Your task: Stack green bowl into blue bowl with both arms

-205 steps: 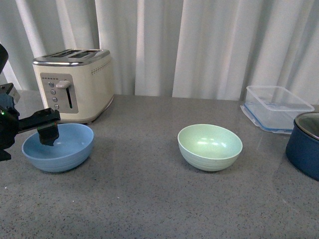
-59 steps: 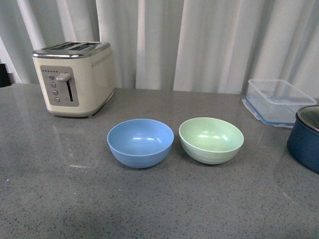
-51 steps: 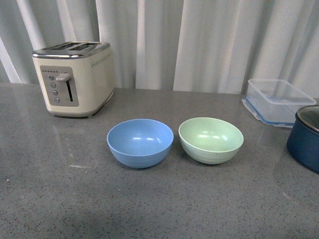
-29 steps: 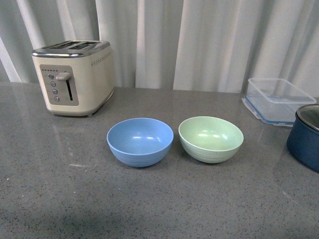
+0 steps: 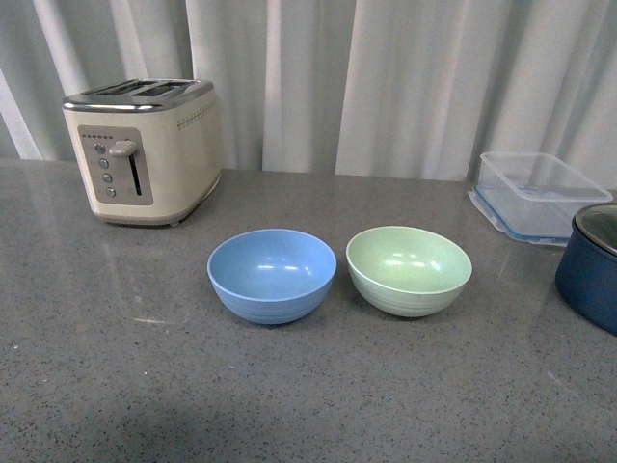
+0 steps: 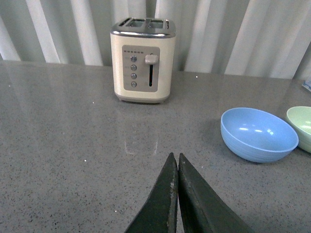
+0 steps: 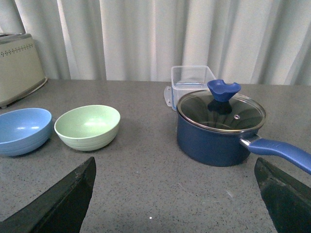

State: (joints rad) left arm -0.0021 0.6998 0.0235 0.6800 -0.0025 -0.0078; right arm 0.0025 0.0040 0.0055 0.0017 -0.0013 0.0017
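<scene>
The blue bowl (image 5: 272,275) and the green bowl (image 5: 409,270) sit upright side by side on the grey counter, nearly touching, both empty. Neither arm shows in the front view. In the left wrist view the left gripper (image 6: 175,162) is shut and empty above bare counter, with the blue bowl (image 6: 258,134) ahead of it and the green bowl's edge (image 6: 302,126) beyond. In the right wrist view the right gripper (image 7: 175,165) is open wide and empty, with the green bowl (image 7: 88,126) and the blue bowl (image 7: 23,130) ahead of it.
A cream toaster (image 5: 145,149) stands at the back left. A clear plastic container (image 5: 536,196) and a dark navy pot (image 5: 590,275) with a glass lid (image 7: 221,110) and long handle (image 7: 279,148) stand at the right. White curtains hang behind the counter.
3.5 s ago the left gripper held the blue bowl's rim at far left. The bowl now stands beside the green bowl and the arm has left the front view. Nothing moved in the last second.
</scene>
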